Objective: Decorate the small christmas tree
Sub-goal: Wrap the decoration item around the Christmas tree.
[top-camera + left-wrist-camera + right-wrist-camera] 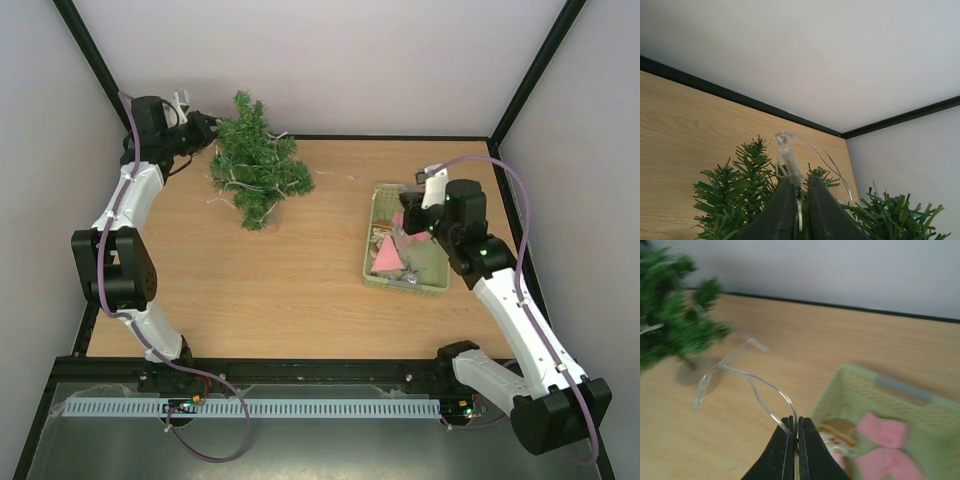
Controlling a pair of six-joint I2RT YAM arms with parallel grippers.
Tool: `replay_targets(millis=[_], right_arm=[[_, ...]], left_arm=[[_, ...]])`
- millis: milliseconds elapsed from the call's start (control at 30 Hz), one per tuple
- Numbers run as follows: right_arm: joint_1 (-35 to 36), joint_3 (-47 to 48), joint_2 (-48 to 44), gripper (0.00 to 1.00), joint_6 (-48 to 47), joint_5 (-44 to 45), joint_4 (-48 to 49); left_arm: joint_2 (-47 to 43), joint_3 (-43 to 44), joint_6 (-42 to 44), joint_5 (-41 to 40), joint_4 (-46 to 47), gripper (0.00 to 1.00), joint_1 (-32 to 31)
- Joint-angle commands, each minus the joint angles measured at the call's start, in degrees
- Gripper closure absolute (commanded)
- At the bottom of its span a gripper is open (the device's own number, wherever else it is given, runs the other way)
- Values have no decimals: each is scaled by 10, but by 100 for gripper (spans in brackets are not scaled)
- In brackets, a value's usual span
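Note:
The small christmas tree [255, 165] stands at the back left of the table, with a clear light string [247, 186] draped through its branches. My left gripper [207, 128] sits against the tree's left side. In the left wrist view, the left gripper [799, 181] is shut on the string's wire just below a clear bulb [785, 150], with green branches [735, 195] behind. My right gripper [408, 222] hovers over the pale green basket [372, 262]. In its own view, the right gripper [796, 419] is shut on a loop of the clear wire [760, 385] that trails toward the tree [670, 330].
The basket [855, 390] holds pink ornaments [387, 252] and a silver star [410, 272]. A loose part of the string [215, 203] is to the right of the tree. Black frame posts and white walls enclose the wooden table.

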Motion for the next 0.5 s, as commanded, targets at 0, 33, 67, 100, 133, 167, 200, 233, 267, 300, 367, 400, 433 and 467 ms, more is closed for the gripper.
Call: replay_targets(millis=[0,33,67,100,133,167,200,233,267,300,367,400,433,467], right_arm=[[58,-18,-16,98,29,-108,-11],[73,-21,-19,98,30,-129,-6],[89,-30,-24,98,35,-149,4],[105,-36,-30,98,37,-166,15],[118,-43,-38,98,38,-186,30],[127,-49,-45,98,40,-199,43],[134,-54,-53,98,43,-208,58],[138,-59,-57,98,44,-217,66],[142,-62,-59,98,45,-227,70],[144,-65,-59,98,45,-238,72],[149,-71,-55,98,47,-259,82],[152,-75,-52,98,50,-267,88],[156,-77,-47,98,51,-277,95],[161,-80,-42,98,54,-287,102]], left_arm=[[1,22,8,-1,-16,87,-4],[1,25,12,-6,-24,84,-4],[-1,29,17,-13,-33,82,-4],[-4,31,25,-19,-42,79,-3],[-8,31,31,-27,-49,75,-3],[-13,29,34,-36,-55,73,-2],[-20,27,38,-45,-59,72,-1],[-27,23,40,-52,-61,70,0],[-33,19,40,-60,-62,67,1],[-40,15,42,-67,-63,65,2],[-55,4,44,-86,-63,63,5],[-63,-2,45,-98,-63,61,7],[-72,-8,45,-110,-61,60,9],[-81,-15,46,-120,-60,58,12]])
